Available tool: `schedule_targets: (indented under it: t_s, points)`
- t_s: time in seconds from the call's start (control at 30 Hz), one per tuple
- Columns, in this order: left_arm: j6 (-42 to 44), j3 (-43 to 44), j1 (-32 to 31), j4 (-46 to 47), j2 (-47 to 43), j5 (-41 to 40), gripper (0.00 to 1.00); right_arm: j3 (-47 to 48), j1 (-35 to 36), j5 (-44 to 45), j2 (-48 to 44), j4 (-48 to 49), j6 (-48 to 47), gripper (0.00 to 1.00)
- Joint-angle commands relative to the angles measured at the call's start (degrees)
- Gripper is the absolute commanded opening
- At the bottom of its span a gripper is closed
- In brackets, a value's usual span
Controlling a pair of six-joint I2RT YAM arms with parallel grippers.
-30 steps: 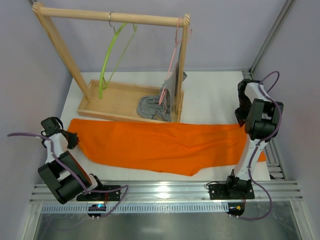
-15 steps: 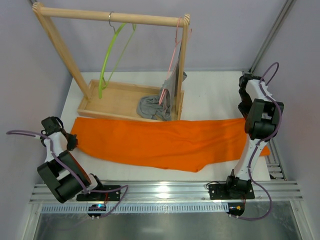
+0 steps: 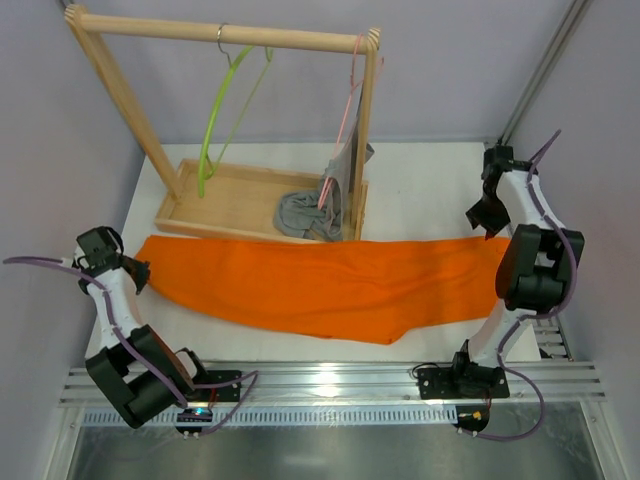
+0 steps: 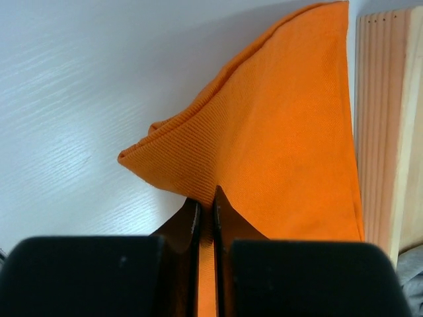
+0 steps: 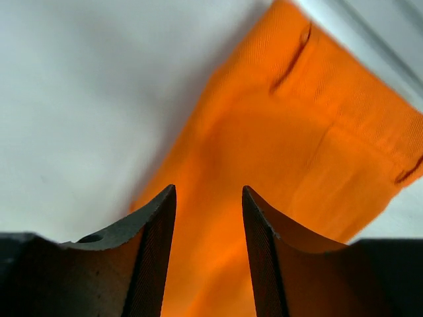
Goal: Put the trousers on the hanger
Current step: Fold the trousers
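Observation:
The orange trousers (image 3: 330, 280) lie flat across the table from left to right. My left gripper (image 3: 140, 272) is shut on their left end; in the left wrist view the jaws (image 4: 206, 198) pinch a fold of the orange cloth (image 4: 284, 132). My right gripper (image 3: 487, 215) is open and empty, held just above the trousers' right end; in the right wrist view (image 5: 209, 191) the orange cloth (image 5: 297, 132) lies below the spread fingers. The lime-green hanger (image 3: 222, 105) hangs by its metal hook from the wooden rail, bare.
A wooden rack (image 3: 150, 30) stands on a wooden tray (image 3: 230, 195) at the back left; the tray's edge shows in the left wrist view (image 4: 390, 132). A pink hanger (image 3: 350, 95) at the rail's right end bears a grey garment (image 3: 305, 212). Walls close both sides.
My right arm has swung up and toward the back right, off the cloth. My left gripper has shifted slightly left and back with the cloth. The trousers' right end lies about where it was.

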Motion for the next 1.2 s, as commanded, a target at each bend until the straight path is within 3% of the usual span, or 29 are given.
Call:
schedule_targets:
  t_s: [0.0,0.13,0.27,0.43,0.5,0.8,1.17]
  points:
    - [1.4,1.9,-1.3,0.6,-1.1,0.2,0.00,-10.2,4.7,-9.3,-10.8,3.2,-5.8,0.48]
    - [2.2,2.2,-3.4,-1.0,-2.8,-0.2,0.00,-24.5,9.7,-11.5,-20.9,6.9,-7.9,0.46]
    - [2.4,3.0,-5.1,-3.1,-5.9,-1.2,0.00,-30.0,15.9,-13.4,-28.7,6.2,-9.6,0.44]
    - [1.9,3.3,-5.6,-5.6,-9.3,-0.4,0.00,-33.3,21.5,-23.0,-32.0,5.5,-15.8,0.26]
    - [2.4,3.3,-5.6,-6.9,-11.4,-0.8,0.00,-34.1,25.9,-23.0,-32.4,4.9,-15.8,0.25]
    - [8.2,5.6,-5.6,-10.9,-14.4,-10.2,0.00,-47.2,41.5,-21.3,-37.3,9.8,-2.0,0.25]
    - [7.4,13.3,-5.6,-11.6,-10.8,-9.0,0.00,-59.1,49.3,-16.0,-44.5,12.2,10.5,0.25]
